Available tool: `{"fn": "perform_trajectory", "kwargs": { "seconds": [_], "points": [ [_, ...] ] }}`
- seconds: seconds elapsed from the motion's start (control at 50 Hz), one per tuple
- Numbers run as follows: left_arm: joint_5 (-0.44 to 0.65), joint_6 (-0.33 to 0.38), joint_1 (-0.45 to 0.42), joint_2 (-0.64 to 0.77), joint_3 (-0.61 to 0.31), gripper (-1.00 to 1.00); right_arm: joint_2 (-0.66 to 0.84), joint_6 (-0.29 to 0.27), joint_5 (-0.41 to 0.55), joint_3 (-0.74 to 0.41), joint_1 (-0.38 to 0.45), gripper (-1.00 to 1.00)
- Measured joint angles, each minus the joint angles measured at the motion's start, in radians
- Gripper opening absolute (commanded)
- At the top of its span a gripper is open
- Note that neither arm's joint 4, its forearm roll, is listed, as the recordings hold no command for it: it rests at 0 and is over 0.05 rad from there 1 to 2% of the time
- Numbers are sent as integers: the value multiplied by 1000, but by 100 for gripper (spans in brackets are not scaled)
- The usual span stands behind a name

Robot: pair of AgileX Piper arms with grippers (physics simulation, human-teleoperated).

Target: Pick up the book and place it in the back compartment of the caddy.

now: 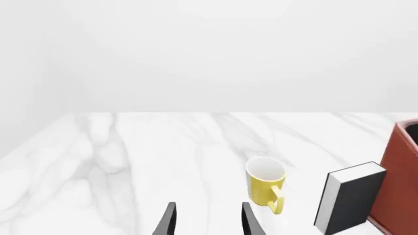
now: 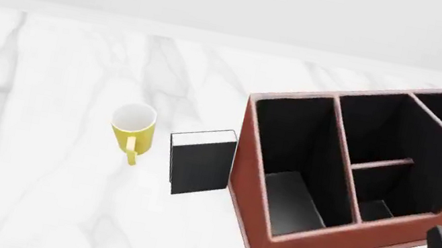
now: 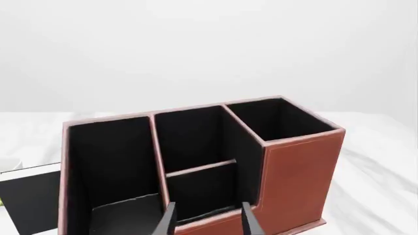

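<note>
The black book (image 2: pixel 200 165) stands upright on the table, between the yellow mug (image 2: pixel 133 125) and the reddish-brown caddy (image 2: pixel 336 243), close to the caddy's left wall. The back compartment (image 2: pixel 376 200) is the long, tall-walled one along the caddy's right side; nothing shows inside it. My left gripper (image 1: pixel 207 223) is open and empty, low at the near left, well short of the book (image 1: pixel 347 198). My right gripper (image 3: pixel 207 220) is open and empty, just in front of the caddy's (image 3: pixel 294 181) low wall, facing the small near cell of the middle strip.
The mug (image 1: pixel 265 183) stands upright with its handle toward my side, a little left of the book. White marble tabletop (image 2: pixel 78 58) stretches left of and behind the mug. The caddy's long side compartments flank the middle strip, and its walls rise toward the right side.
</note>
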Motion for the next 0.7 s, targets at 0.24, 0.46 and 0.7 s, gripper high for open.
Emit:
{"fn": "perform_trajectory", "kwargs": {
  "seconds": [0.24, 0.46, 0.7],
  "points": [
    [28, -12, 12, 2, -28, 100, 17, 1, -10, -1, -2, 100],
    [123, 6, -38, 51, -189, 100, 19, 1, -12, 0, 1, 100],
    [129, 40, -90, 248, -397, 100, 21, 3, -13, 0, 5, 100]
  ]
}}
